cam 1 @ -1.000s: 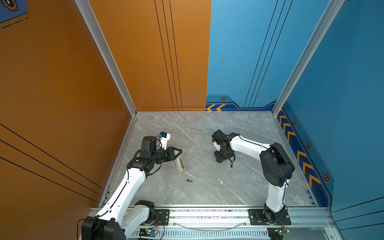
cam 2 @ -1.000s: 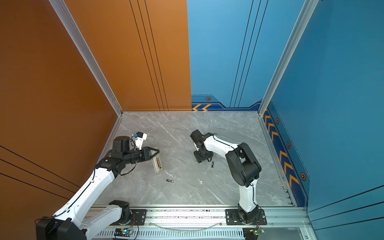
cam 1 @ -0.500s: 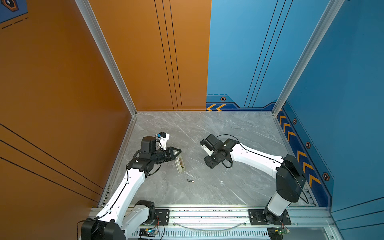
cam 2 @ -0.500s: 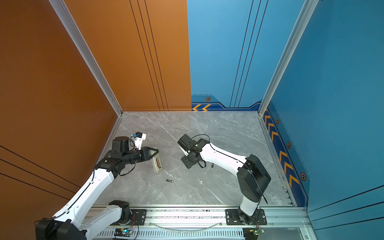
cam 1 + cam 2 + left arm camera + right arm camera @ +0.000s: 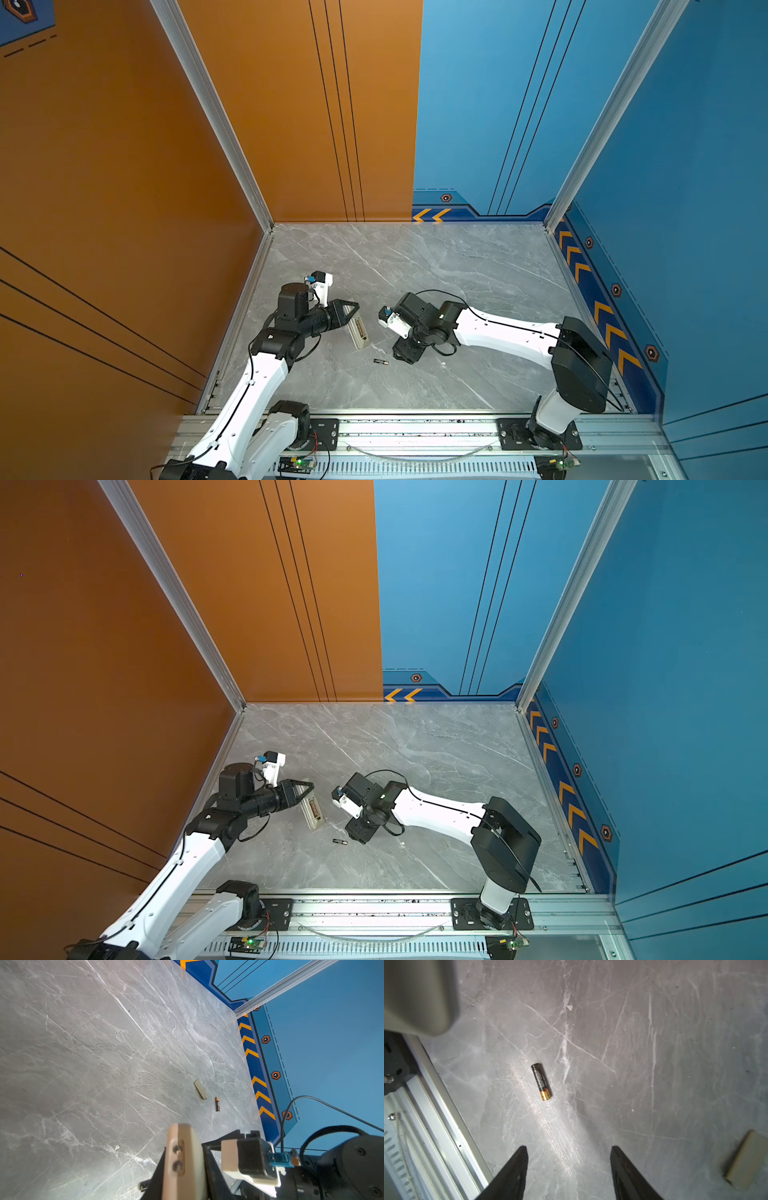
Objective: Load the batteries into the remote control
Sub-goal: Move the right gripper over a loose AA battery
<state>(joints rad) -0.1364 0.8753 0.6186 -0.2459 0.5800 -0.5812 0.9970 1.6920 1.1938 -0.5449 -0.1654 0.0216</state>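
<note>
Battery (image 5: 541,1082) flat on table (image 5: 654,1064), copper end toward my right gripper (image 5: 569,1167). Jaws apart, short of it, no contact. Remote (image 5: 359,332) near, one end pinched in my left gripper (image 5: 353,309). Remote's bay: contents too small to tell. Second battery (image 5: 217,1104) just beside beige cover (image 5: 200,1089), well apart. Both hidden under my right arm (image 5: 498,332) in both top views.

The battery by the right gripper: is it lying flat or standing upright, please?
Lying flat: the battery shows its whole length along the table, clear of the open right gripper.
</note>
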